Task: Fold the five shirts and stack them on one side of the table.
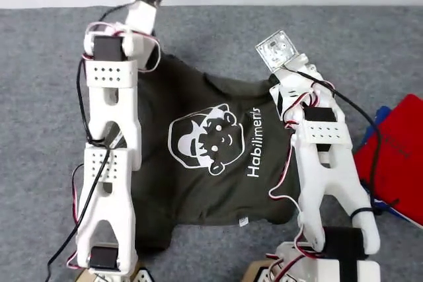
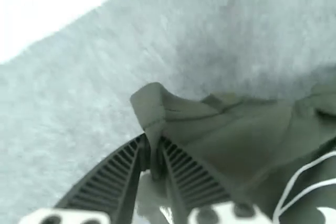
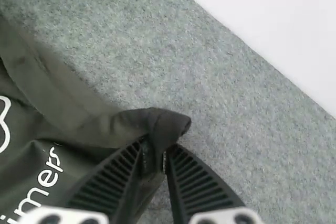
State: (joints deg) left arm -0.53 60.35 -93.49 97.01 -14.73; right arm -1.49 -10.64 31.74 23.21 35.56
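Looking down on a dark olive shirt with a white cartoon print, spread across the middle of the grey desk between the two arms. Pinching its far-left corner with the left pincer, clamped tight on a bunched-up fold of cloth. Same story on the far right: pinching the other far corner with the right pincer, closed on a small roll of fabric, grey felt just beyond. Hard to say hem or shoulder from here. Off at the right edge of the desk, well apart from the olive shirt, spotting a red cloth, probably the start of the stack. Judging by the creases and the way it drapes: soft, light, floppy stuff, no stiffness at all, bound to sag between two grips and to drag on the felt rather than slide. Best taken at corners or along an edge, both sides level, and kept taut across the span to stop the middle bunching. Worth watching those thin pinches too, with so little cloth between the jaws and a real chance of slipping out under a pull. Looks like a first fold just getting set up, near edge flat on the desk.
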